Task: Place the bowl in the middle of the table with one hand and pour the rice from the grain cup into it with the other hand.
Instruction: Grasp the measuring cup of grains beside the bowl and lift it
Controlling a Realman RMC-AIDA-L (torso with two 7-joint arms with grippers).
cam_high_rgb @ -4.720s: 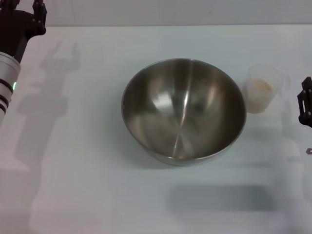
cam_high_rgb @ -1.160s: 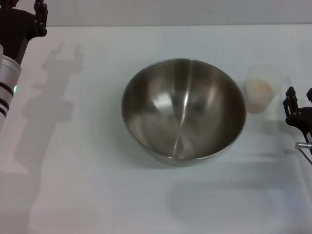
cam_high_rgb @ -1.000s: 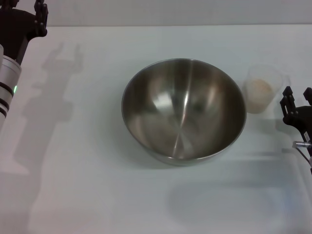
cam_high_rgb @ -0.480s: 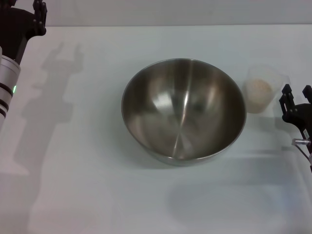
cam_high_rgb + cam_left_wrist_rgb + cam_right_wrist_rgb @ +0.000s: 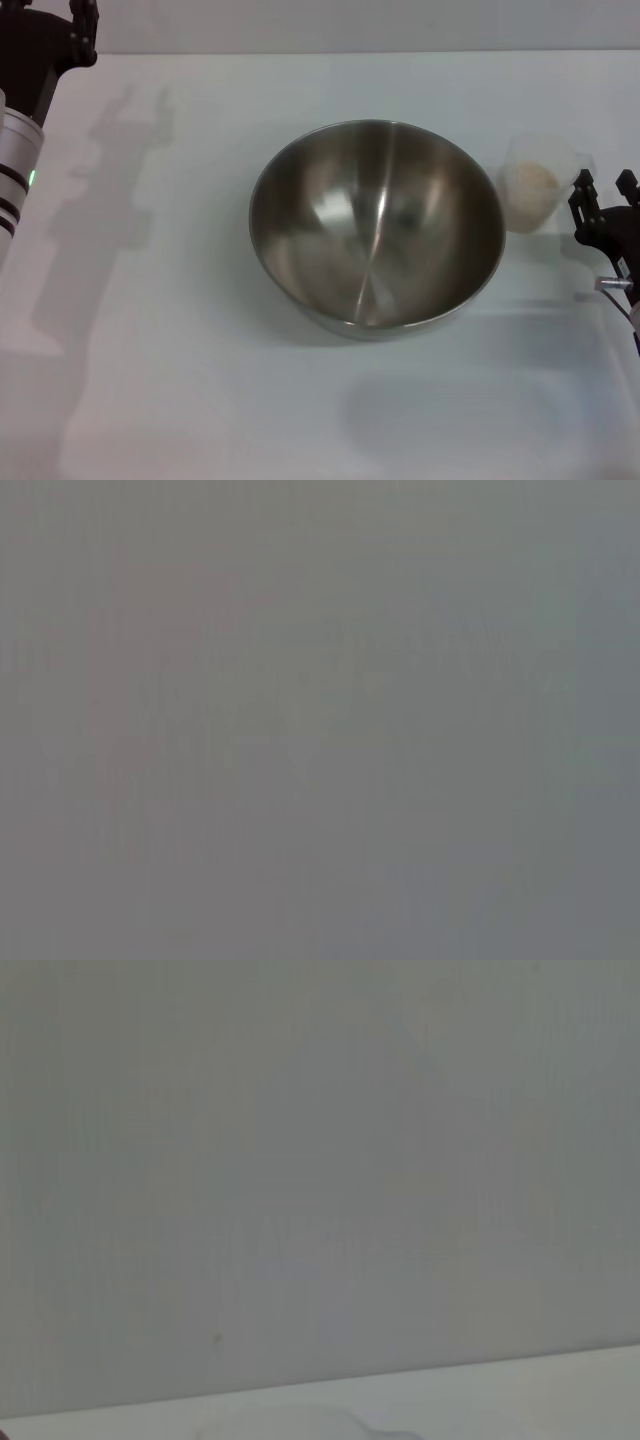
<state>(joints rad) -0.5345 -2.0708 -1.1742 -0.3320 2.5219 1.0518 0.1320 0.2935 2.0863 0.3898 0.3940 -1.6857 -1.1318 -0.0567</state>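
The bowl (image 5: 377,227) sits roughly mid table (image 5: 180,380) already, so IMO the step in hand is the cup grab. The grain cup (image 5: 541,182) stands upright just right of the bowl, close to its rim but I can't tell if they touch. The right gripper (image 5: 602,191) is at the right edge, just beside the cup on its right, not on it yet. Fingers are parted w/ a gap between the two black tips, holding nothing.

To do it well: come in level so the fingers straddle the cup wall, squeeze gently bc thin clear plastic prob flexes and could pop out, and don't shove it into the bowl. Keep it upright til it's over the bowl, then tip slowly toward the middle.

The left gripper (image 5: 60,30) is parked far left corner. Can't tell if it's open or closed, only part shows.

Materials: bowl is big, round, brushed steel, shiny inside, empty, smooth curved walls so grains should slide to the bottom. Cup is small and see-thru, w/ the rice (image 5: 532,180) as a pale beige heap inside. Table is plain matte white, flat. Wrist views show nothing useful.
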